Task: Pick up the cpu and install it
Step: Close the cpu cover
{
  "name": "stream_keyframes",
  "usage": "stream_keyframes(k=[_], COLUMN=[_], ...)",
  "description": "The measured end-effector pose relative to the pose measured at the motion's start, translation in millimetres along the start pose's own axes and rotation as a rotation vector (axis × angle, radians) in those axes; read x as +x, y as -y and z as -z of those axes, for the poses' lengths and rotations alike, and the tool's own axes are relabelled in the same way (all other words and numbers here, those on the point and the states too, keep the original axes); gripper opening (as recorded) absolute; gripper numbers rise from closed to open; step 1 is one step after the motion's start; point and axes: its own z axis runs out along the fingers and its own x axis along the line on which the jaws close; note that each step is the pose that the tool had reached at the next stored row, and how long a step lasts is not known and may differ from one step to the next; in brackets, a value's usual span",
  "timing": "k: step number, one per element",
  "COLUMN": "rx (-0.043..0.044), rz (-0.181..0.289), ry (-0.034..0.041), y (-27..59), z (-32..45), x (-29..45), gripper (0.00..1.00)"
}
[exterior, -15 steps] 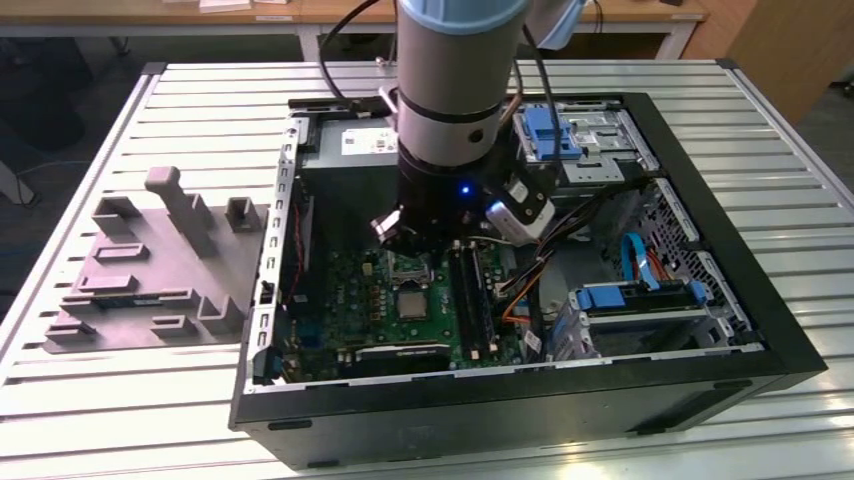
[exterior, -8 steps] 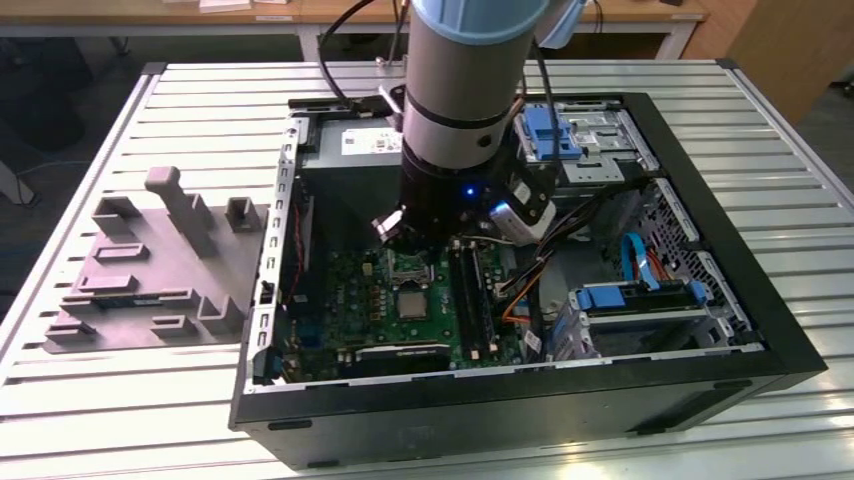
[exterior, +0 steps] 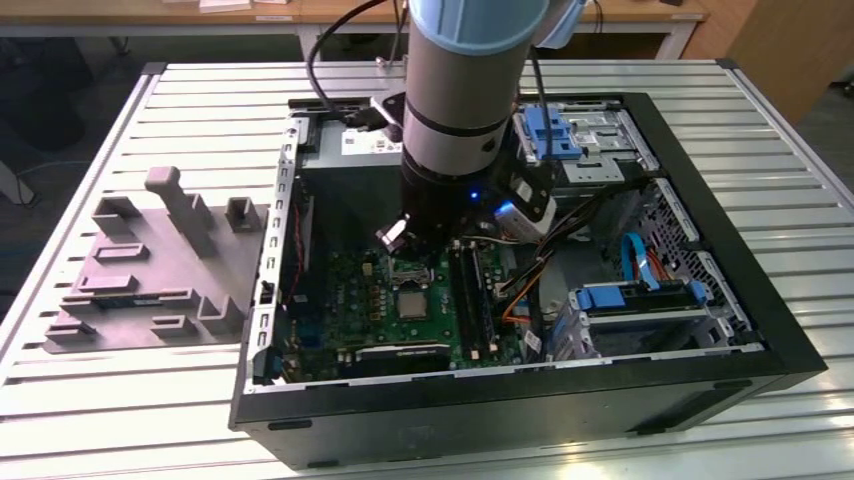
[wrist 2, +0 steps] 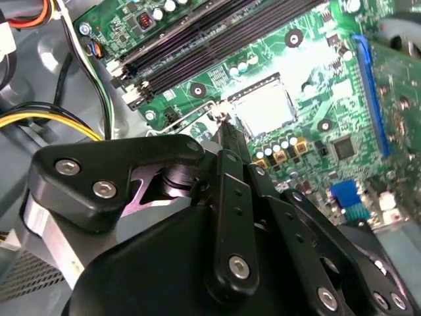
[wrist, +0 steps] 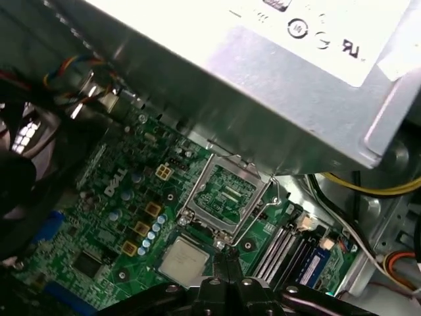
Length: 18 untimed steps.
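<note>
The cpu (wrist: 184,261), a small pale silver square, lies flat in its socket on the green motherboard (wrist: 112,197); it also shows in the second wrist view (wrist 2: 263,108) and the exterior view (exterior: 412,304). The silver socket frame (wrist: 195,191) stands lifted open beside it. My gripper (wrist: 227,252) is shut, its thin black fingertips together with nothing seen between them. They hover at the socket's corner by the wire lever (wrist 2: 187,117), just beside the cpu; the second wrist view shows the gripper (wrist 2: 222,123) there too.
The big grey metal box (wrist: 263,79) with a white label overhangs the board close to the socket. Black memory slots (wrist 2: 197,46) run along the other side. Yellow and black cables (wrist 2: 39,118) lie past them. Outside the case (exterior: 747,330), a grey fixture (exterior: 147,270) rests on the slatted table.
</note>
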Motion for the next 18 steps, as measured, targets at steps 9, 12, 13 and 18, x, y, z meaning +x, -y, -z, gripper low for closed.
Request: stream_keyframes(k=[9, 12, 13, 18], rx=[0.0071, 0.0044, -0.0044, -0.0645], rz=[0.081, 0.081, 0.083, 0.101], ry=[0.0024, 0.0046, 0.0108, 0.0554], y=[0.0, 0.0, 0.0, 0.5], z=[-5.1, -5.2, -5.4, -5.2], x=[-0.6, -0.6, -0.6, -1.4], gripper=[0.11, 0.11, 0.11, 0.11])
